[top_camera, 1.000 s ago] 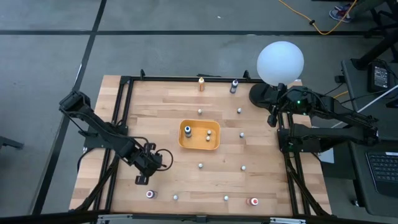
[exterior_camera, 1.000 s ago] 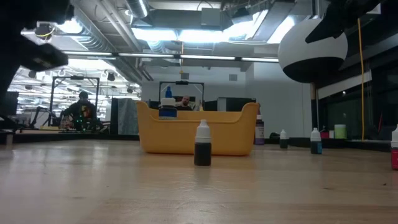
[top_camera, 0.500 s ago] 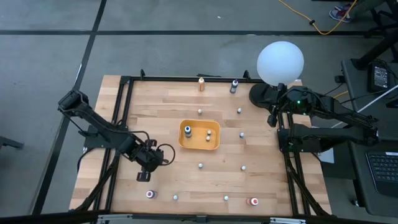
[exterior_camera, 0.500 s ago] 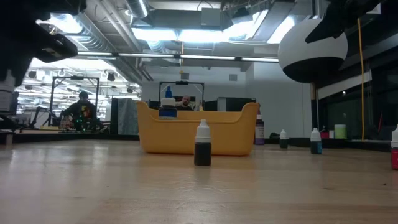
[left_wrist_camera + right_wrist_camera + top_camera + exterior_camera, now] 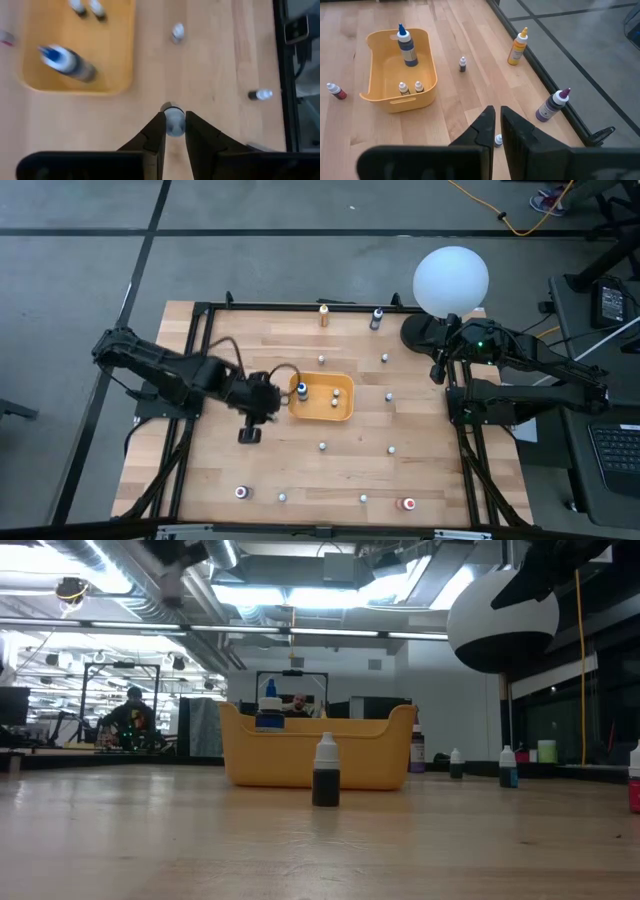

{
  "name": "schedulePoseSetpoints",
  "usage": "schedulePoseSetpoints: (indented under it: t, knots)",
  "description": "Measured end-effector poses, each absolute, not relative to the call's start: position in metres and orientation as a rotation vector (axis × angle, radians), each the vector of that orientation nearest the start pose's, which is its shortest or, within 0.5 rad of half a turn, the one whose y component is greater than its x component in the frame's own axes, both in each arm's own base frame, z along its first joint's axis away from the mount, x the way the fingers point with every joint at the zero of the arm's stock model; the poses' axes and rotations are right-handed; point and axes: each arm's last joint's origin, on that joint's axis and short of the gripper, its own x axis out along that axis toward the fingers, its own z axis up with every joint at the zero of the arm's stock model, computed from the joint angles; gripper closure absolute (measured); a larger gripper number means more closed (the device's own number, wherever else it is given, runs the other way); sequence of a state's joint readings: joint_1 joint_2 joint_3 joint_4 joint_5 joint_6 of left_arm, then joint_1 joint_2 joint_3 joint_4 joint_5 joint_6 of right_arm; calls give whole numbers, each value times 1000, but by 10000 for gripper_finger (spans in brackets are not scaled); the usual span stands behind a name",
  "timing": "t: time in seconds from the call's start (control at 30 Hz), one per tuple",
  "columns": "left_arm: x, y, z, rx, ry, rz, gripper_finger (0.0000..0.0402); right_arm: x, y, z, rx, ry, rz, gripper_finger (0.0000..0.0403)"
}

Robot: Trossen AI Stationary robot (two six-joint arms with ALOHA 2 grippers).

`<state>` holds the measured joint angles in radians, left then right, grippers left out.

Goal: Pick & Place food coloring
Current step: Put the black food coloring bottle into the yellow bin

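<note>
A yellow tray (image 5: 343, 412) sits mid-table and holds a blue-capped bottle (image 5: 65, 59) and two tiny bottles (image 5: 87, 7). My left gripper (image 5: 277, 394) hangs just off the tray's left side, shut on one small food coloring bottle (image 5: 173, 120). Several more food coloring bottles stand loose on the wood, among them one (image 5: 323, 446) near the tray and a dark one (image 5: 325, 772) in front of it in the low view. My right gripper (image 5: 496, 125) waits shut at the far right (image 5: 438, 372), holding nothing. My left gripper pinches the small bottle between its two fingers (image 5: 156, 134), one on each side just below its whitish cap (image 5: 173, 116). The fingers slant steeply down at it. The bottle stands upright in the hold, lifted clear of the table.
A big white globe lamp (image 5: 451, 280) stands at the far right corner. An orange bottle (image 5: 324, 315) and a dark one (image 5: 377, 318) stand at the far edge. Black frame rails (image 5: 195, 380) run along the table's sides. A red-capped bottle (image 5: 408, 504) stands near the front edge.
My left gripper has risen from the table's near-left area and swung toward the far right, up to the tray's left side, carrying the small bottle lifted clear. It has gone up to the low view's top edge. My right arm has kept still.
</note>
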<state>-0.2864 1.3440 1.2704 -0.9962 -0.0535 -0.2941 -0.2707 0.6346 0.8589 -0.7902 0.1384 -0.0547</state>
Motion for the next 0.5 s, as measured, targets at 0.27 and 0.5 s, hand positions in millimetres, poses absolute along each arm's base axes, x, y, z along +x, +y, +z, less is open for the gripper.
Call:
schedulePoseSetpoints:
  t: [0.27,0.5]
  knots:
    - [287,-41,351,2,1086,-63,347,109,-35,322,-17,576,-382,369]
    - [333,-22,371,61,1014,-79,347,109,-35,322,-20,576,-382,369]
